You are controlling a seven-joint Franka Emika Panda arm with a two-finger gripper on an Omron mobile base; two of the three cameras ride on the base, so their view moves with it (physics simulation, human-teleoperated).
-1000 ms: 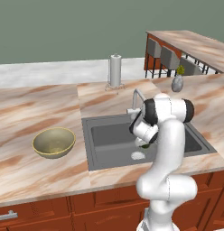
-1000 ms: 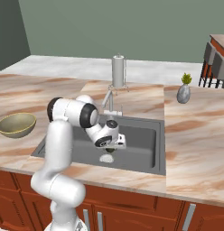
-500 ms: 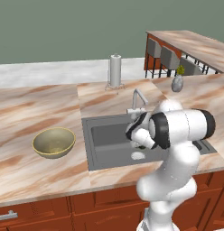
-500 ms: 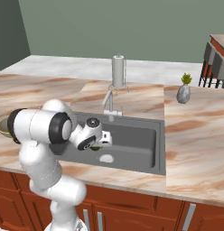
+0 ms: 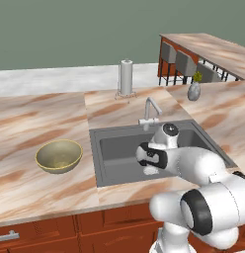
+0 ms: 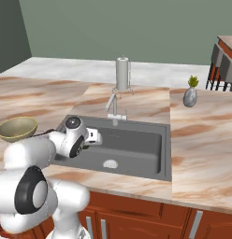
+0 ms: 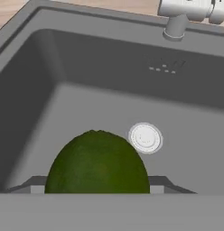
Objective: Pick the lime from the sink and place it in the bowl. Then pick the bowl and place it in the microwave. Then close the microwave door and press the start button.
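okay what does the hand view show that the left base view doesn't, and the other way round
Hand view: the lime close up at the bottom between the gripper's fingertips, apparently held, with the sink floor and drain behind it.

Left base view: the bowl on the counter left of the sink, the paper towel roll, the small vase, and the arm reaching into the basin.

Both: the grey sink and the faucet.
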